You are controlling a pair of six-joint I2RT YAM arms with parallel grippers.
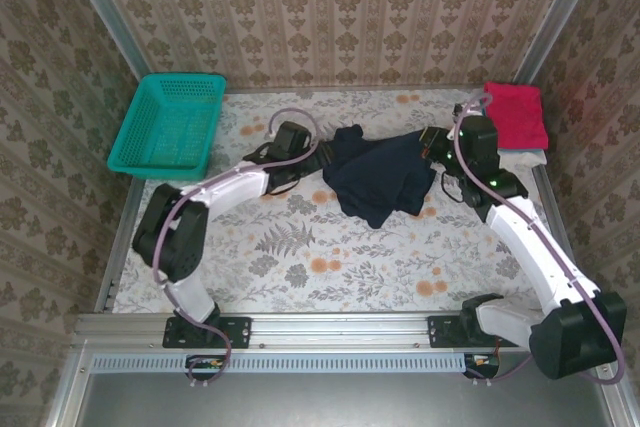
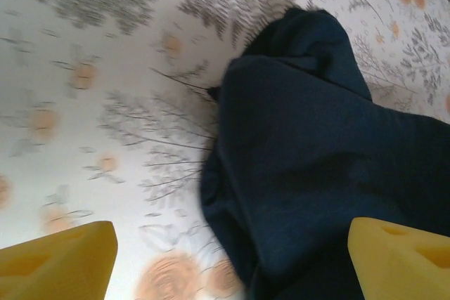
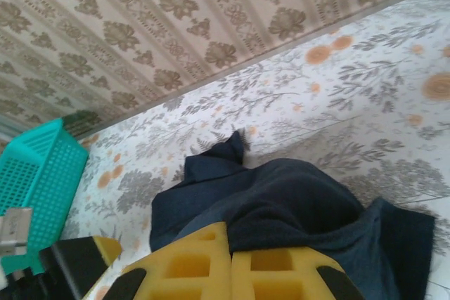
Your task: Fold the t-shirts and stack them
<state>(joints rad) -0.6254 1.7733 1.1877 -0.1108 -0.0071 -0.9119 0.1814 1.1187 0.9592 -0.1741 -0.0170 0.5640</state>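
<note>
The dark navy t-shirt [image 1: 382,179] hangs from my right gripper over the table's middle back. My left gripper [image 1: 314,160] hangs at the shirt's left edge, open; its yellow fingers [image 2: 65,261] stand wide apart, and the navy cloth [image 2: 316,152] spreads under the right one. At the shirt's right edge my right gripper [image 1: 438,147] has its yellow pads [image 3: 184,266] pressed together, with a bulge of navy cloth [image 3: 295,201] coming out from between them. The folded magenta-pink t-shirt [image 1: 516,113] rests on the folded white one [image 1: 527,158] at the back right.
A teal mesh basket [image 1: 170,123] stands at the back left, also in the right wrist view [image 3: 34,180]. Patterned walls [image 1: 330,7] close the table's back and sides. Bare floral tablecloth [image 1: 330,257] stretches in front of the shirt.
</note>
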